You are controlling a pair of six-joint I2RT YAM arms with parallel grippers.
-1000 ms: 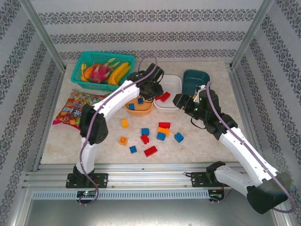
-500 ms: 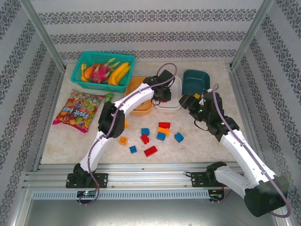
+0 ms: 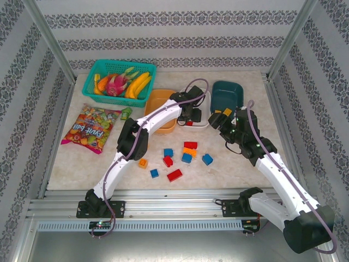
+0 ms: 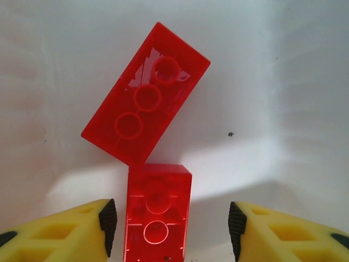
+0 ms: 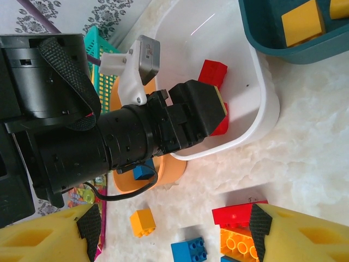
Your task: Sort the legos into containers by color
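- The white tray (image 3: 203,96) holds two red bricks (image 4: 146,109), touching at a corner, both hollow side up.
- The left jaws hang inside the white tray, spread wide. The lower red brick (image 4: 158,215) lies between the pads, with a gap on each side.
- The right jaws stand open and empty just right of the white tray's near corner, above the surface (image 3: 229,169).
- The teal tray (image 3: 226,91), just right of the white tray, carries two yellow bricks (image 5: 299,22).
- The orange tray (image 3: 158,101), just left of the white tray, holds a blue brick (image 5: 143,172).
- Loose bricks (image 3: 182,155) in red, blue and orange lie scattered on the surface in front of the white tray.
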